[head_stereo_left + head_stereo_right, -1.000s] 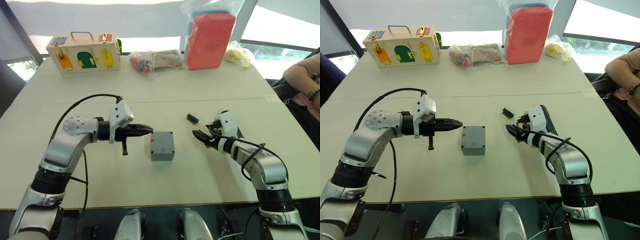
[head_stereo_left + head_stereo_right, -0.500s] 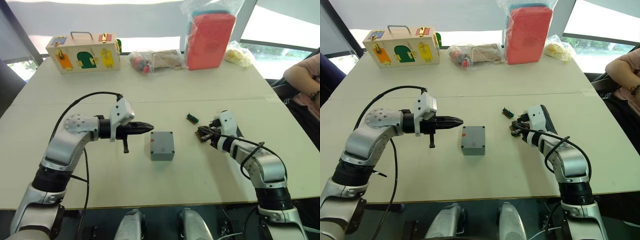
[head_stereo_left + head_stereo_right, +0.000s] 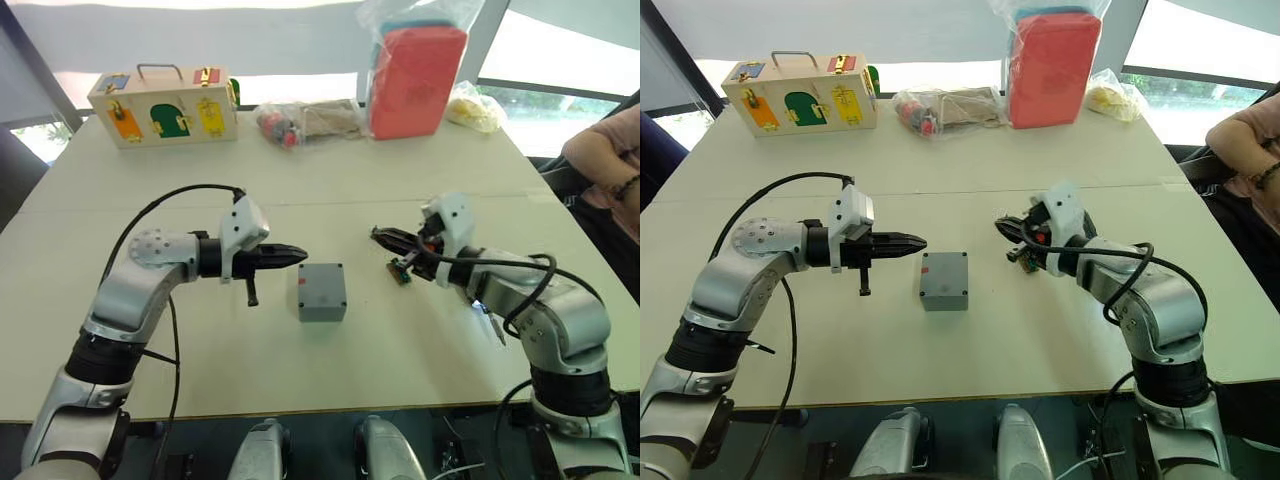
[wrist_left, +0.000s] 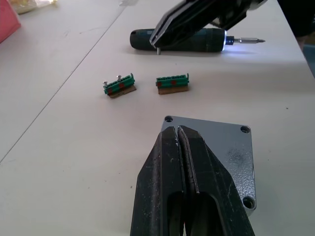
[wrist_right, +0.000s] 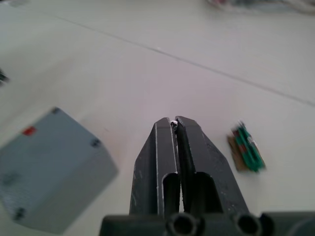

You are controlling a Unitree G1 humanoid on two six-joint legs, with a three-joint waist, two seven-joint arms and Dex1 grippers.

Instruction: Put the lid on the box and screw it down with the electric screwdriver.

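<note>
right pincer [image 5: 175,123] pinches a screw [image 5: 173,124] above table [image 3: 400,180].

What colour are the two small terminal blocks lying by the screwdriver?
Green with red spots, on brown bases; the terminal blocks show best in the left wrist view.

Right pincer [image 5: 175,124] pinches tiny item, maybe screw; too small.

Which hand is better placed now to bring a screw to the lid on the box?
Right. The right hand is shut on a screw, raised beside the box, and the electric screwdriver lies on the table by that arm. The left hand is shut and holds nothing.
</note>
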